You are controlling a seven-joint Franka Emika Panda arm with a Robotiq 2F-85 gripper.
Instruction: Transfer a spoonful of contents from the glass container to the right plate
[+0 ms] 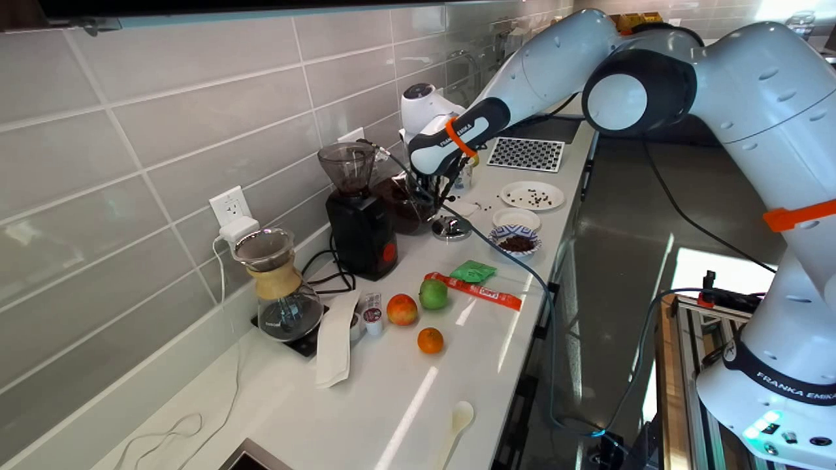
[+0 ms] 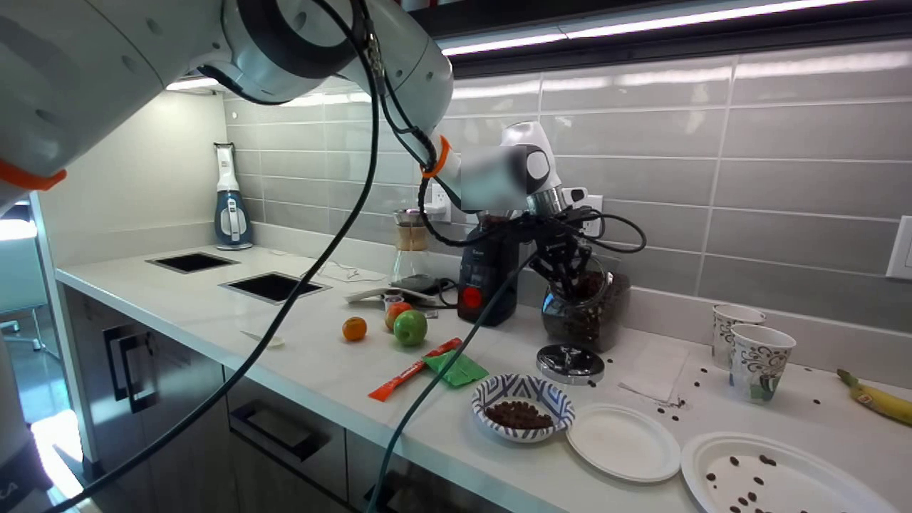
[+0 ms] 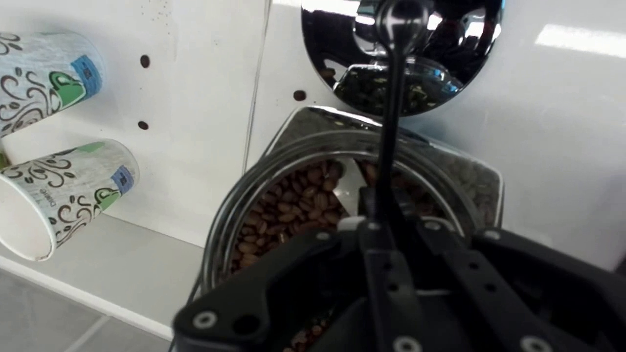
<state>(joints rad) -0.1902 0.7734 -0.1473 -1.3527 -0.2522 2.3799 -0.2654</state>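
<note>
A black two-fingered gripper [image 3: 386, 212] is closed on a slim black utensil with a rounded end [image 3: 391, 117], its fingers at the open mouth of the low clear glass container of brown beans [image 2: 577, 328], which stands near the tiled wall beside one black coffee grinder with a red button [image 2: 488, 285]. In the wrist view the utensil's long axis runs almost straight up, leaning slightly right, the rounded end pointing away from the fingers across one round chrome lid [image 2: 570, 363]; its other end is hidden. The container's single round mouth tilts up and away from the wall. Two plates lie nearer the counter's front edge: a small white round plate [image 2: 623, 456] and, to its right in an exterior view, a large white plate [image 2: 805, 477] with scattered dark beans. Beside the small one sits one blue-and-white patterned bowl [image 2: 520, 388] holding a heap of dark beans. Two patterned paper cups [image 2: 762, 360] stand by the wall, near one yellow banana [image 2: 880, 400]. Farther along are one green apple [image 1: 433, 294], one red-and-orange apple [image 1: 401, 309], one small orange [image 1: 430, 341], one green packet [image 1: 473, 271], one long red packet [image 1: 480, 294] and one cream-coloured spoon [image 1: 462, 414].
</note>
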